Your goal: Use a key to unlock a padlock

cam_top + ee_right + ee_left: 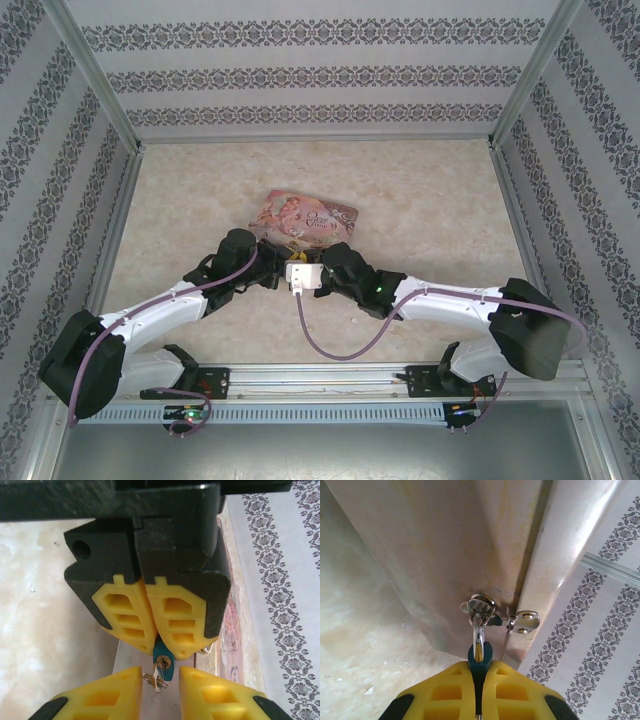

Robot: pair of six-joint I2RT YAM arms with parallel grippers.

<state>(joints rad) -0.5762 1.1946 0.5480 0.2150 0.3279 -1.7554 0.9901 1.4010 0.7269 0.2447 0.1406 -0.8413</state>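
The padlock (480, 656) has a glossy metal shackle (478, 627). The tin (445, 555) is shiny, smooth metal. The left end effector (480, 669) has matt yellow plastic fingers (445, 692).

Teal padlock gripped, its shackle through a clasp

The tiny padlock (480, 655), blue-teal in body, is pinched edge-on between the closed yellow fingers of the left pincer (480, 669). Its thin silver shackle (478, 627) runs up from the body and hooks through a shiny metal clasp (479, 605). In the right wrist view its keyhole end faces the camera, with what looks like a small silvery key (160, 671) and a thin wire ring (150, 680) at the brass keyhole.
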